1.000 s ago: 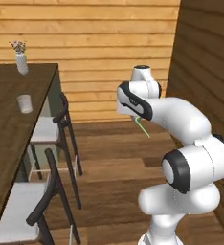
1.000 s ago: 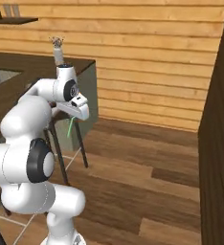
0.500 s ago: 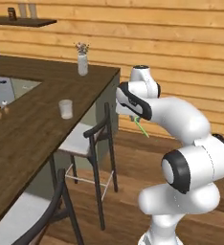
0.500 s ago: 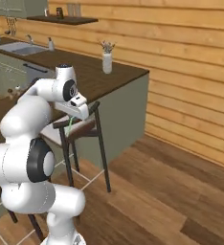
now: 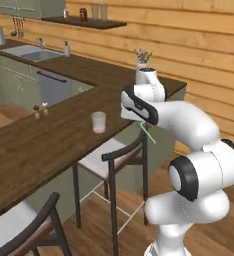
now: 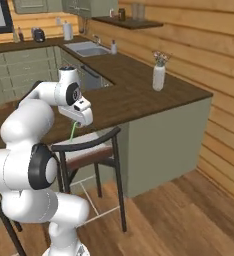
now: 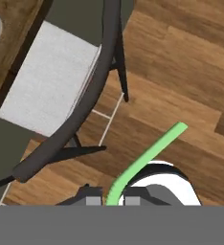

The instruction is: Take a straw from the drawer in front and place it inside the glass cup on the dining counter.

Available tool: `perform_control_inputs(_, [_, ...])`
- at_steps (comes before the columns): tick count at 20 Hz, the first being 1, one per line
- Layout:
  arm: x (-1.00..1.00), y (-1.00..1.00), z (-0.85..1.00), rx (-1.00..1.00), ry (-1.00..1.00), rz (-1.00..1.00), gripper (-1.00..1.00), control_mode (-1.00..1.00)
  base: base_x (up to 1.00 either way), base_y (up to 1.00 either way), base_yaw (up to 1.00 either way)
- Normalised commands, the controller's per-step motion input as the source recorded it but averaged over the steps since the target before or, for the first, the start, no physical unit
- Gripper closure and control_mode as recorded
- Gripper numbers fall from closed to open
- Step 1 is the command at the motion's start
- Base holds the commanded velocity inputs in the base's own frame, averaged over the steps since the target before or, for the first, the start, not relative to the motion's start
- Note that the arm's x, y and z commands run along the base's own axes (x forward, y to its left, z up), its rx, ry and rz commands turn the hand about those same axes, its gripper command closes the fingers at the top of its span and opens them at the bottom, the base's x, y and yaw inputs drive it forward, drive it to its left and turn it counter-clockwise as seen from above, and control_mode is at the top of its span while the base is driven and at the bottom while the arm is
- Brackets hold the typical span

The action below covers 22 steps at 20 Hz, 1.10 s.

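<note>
Pinching the straw (image 7: 145,162), the hand (image 7: 113,197) hangs over a chair (image 7: 56,103) beside the dining counter (image 5: 44,145)

arm (image 5: 199,130): glossy white rounded shells | joints: dark grey-black rings between segments | base: bulbous white pedestal | pincer (image 7: 107,197): small dark grey finger tips

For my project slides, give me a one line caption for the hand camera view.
Gripper holding the green straw above a white-seated chair and the wood floor, beside the dining counter.
</note>
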Motion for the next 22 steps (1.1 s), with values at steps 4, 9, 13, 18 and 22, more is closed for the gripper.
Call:
perform_control_inputs(4, [0.00, 0.00, 0.00, 0.00, 0.00, 0.00, 1.00, 1.00, 0.26, -0.77, 0.64])
perform_control_inputs(9, [0.00, 0.00, 0.00, 0.00, 0.00, 0.00, 1.00, 1.00, 0.18, -0.84, 0.61])
perform_control_inputs(13, [0.00, 0.00, 0.00, 0.00, 0.00, 0.00, 1.00, 1.00, 0.46, -0.66, 0.53])
perform_control_inputs(18, [0.00, 0.00, 0.00, 0.00, 0.00, 0.00, 1.00, 1.00, 0.43, -0.53, 0.44])
perform_control_inputs(22, [0.00, 0.00, 0.00, 0.00, 0.00, 0.00, 1.00, 1.00, 0.74, -0.39, 0.39])
